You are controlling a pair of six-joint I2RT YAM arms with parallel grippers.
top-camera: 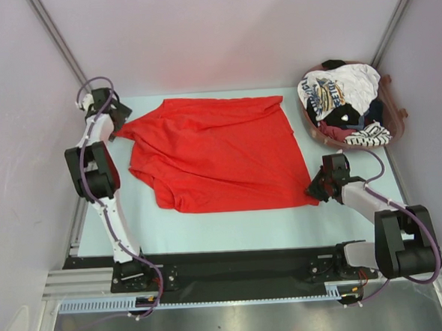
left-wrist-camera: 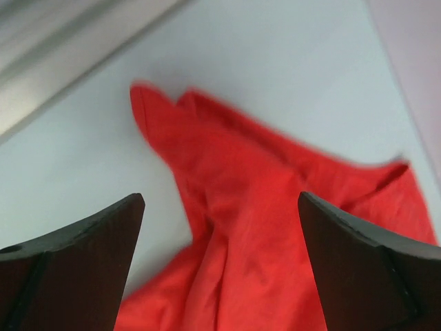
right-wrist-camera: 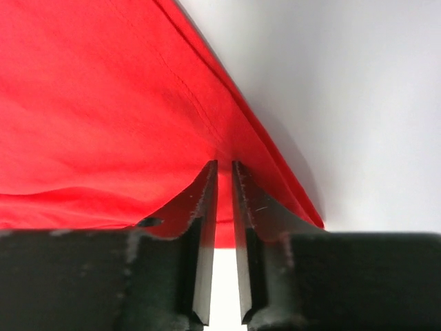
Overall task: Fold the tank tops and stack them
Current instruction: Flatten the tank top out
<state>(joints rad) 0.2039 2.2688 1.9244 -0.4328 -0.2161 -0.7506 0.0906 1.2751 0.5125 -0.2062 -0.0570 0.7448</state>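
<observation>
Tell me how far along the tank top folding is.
Done: the red tank top lies spread on the table. In hand: the left gripper is open above its far left corner; the right gripper sits at the near right corner, jaws nearly closed, grip unclear. Left: folding it, then the other tank tops heaped in the basket; no stack shows yet.

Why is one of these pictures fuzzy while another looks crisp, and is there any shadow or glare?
Left wrist view: the bright red cloth tank top looks smeared, its edges fuzzy. Right wrist view: crisp, stitching visible, with a soft shadow on the pale table beside the hem. Top view: even light, a dull sheen on the metal sheet in front.
</observation>
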